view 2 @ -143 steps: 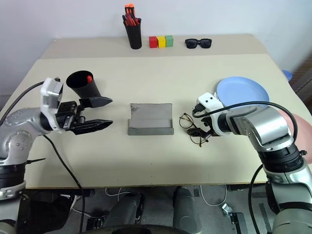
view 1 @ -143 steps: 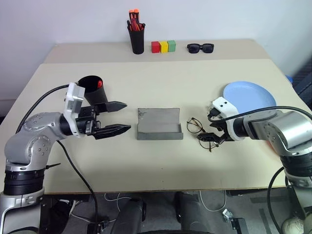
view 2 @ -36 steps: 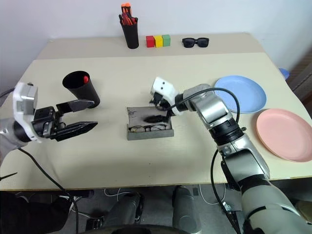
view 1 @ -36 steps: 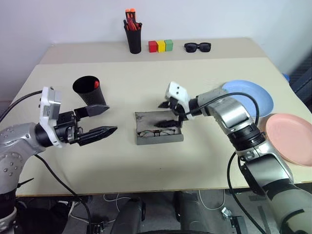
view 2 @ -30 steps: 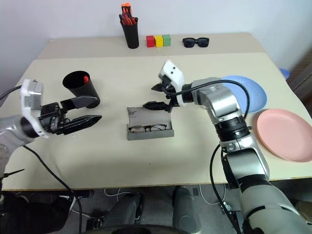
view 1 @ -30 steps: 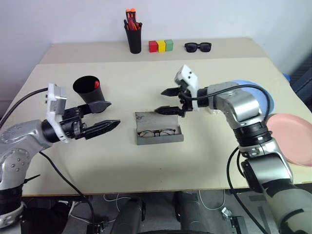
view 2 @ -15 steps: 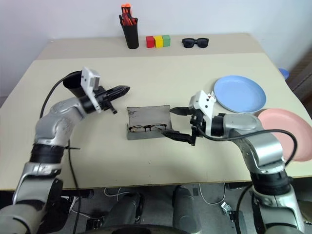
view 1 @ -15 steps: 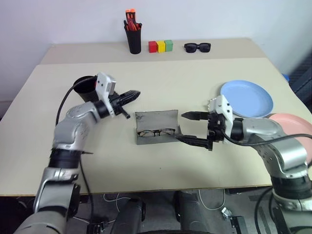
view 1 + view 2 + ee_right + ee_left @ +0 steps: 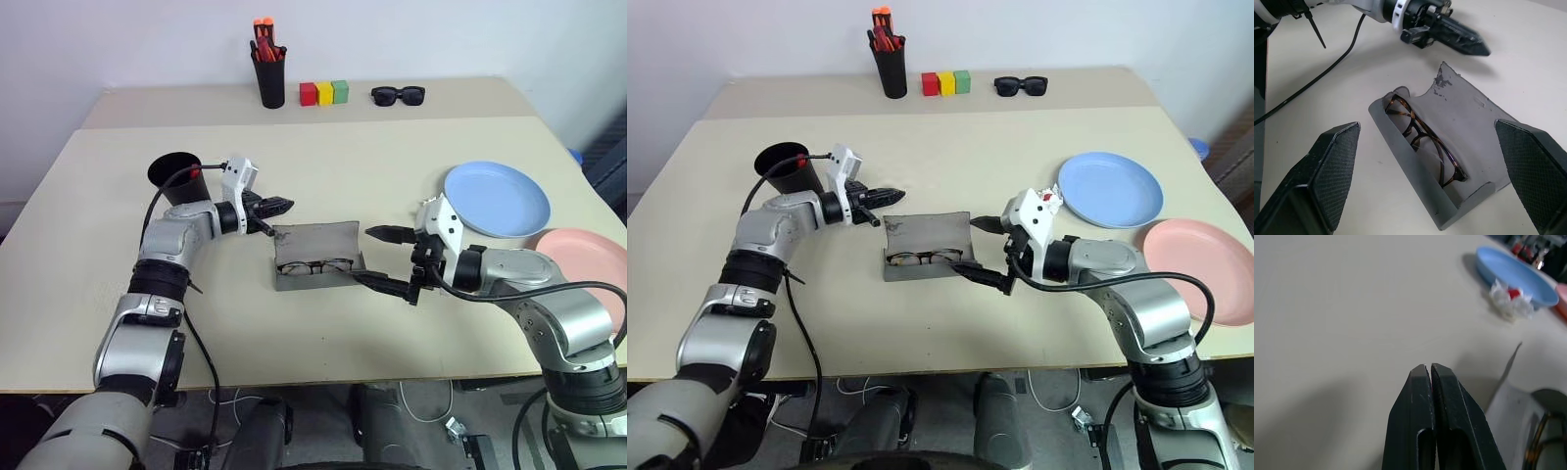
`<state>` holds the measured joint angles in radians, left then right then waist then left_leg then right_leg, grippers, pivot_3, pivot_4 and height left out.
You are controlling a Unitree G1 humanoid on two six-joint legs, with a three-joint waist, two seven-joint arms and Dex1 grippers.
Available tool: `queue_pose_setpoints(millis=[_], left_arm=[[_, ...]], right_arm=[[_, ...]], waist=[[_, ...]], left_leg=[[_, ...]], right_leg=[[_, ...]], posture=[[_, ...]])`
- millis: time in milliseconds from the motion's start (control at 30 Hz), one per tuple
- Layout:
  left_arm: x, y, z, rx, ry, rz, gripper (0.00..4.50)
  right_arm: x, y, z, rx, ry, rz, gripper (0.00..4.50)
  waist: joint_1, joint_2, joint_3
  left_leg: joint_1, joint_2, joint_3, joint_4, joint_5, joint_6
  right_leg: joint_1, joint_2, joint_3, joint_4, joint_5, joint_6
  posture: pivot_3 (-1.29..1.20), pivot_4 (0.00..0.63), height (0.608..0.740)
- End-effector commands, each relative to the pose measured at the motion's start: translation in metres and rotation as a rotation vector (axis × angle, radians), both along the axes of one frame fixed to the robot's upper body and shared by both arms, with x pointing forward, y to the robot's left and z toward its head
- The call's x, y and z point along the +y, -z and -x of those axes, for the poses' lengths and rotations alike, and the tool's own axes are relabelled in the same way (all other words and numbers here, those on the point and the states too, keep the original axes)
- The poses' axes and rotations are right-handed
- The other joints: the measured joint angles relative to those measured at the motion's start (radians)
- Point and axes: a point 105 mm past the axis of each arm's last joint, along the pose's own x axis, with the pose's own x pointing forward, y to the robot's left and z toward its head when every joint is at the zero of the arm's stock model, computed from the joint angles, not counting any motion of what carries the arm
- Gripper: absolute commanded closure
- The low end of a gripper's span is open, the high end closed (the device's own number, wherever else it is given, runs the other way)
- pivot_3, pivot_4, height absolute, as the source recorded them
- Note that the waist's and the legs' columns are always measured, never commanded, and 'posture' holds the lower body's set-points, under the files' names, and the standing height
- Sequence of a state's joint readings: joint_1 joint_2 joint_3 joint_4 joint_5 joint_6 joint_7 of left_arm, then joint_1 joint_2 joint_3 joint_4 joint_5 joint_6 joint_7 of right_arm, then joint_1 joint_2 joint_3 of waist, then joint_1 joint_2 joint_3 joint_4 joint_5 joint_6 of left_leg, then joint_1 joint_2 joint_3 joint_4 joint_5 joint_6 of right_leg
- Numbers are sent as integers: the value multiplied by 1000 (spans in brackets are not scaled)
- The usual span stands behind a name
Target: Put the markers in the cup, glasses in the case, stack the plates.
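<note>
At mid-counter lay the grey felt-like oblong glasses case (image 9: 318, 257), flap lid standing open at the back, and the thin dark wire-frame eyeglasses (image 9: 1425, 139) sat inside along its front wall. The left end effector (image 9: 282, 206) hovered just off the flap's upper left corner, its two black fingers pressed tight together on nothing. The right end effector (image 9: 387, 259) sat just off the case's right end, fingers spread wide, empty, one fingertip close to the front right corner. Behind the left arm stood the wide tapered matte black cup (image 9: 177, 175), a red marker tip (image 9: 195, 171) poking above its rim. Well to the right, the round light blue plate (image 9: 495, 199) lay flat, and the salmon pink plate (image 9: 588, 264) sat nearer the counter's right edge, the two not yet stacked. Bare beige counter (image 9: 323, 333) stretched broad in front of the case, with more free surface behind it up to the back row.
</note>
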<state>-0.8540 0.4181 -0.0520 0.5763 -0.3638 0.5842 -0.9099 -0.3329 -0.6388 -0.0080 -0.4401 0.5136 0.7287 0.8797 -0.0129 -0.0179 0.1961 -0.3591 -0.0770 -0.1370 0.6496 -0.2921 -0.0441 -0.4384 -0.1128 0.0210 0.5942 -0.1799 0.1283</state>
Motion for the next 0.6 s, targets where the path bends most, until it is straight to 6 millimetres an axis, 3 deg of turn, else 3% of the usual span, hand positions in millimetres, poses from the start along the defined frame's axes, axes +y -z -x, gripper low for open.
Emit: queue_pose_setpoints(millis=[33, 600], left_arm=[[-5, -5, 9, 10, 78, -5, 4440], [-8, -5, 43, 64, 217, 3, 4440]], right_arm=[[4, -10, 3, -58, -18, 0, 0], [4, -13, -5, -77, -2, 9, 0]], waist=[[1, 0, 0], [0, 0, 0]], left_leg=[[0, 0, 0, 0, 0, 0], [0, 0, 0, 0, 0, 0]], right_leg=[[0, 0, 0, 0, 0, 0], [0, 0, 0, 0, 0, 0]], posture=[[0, 150, 740], [0, 150, 740]])
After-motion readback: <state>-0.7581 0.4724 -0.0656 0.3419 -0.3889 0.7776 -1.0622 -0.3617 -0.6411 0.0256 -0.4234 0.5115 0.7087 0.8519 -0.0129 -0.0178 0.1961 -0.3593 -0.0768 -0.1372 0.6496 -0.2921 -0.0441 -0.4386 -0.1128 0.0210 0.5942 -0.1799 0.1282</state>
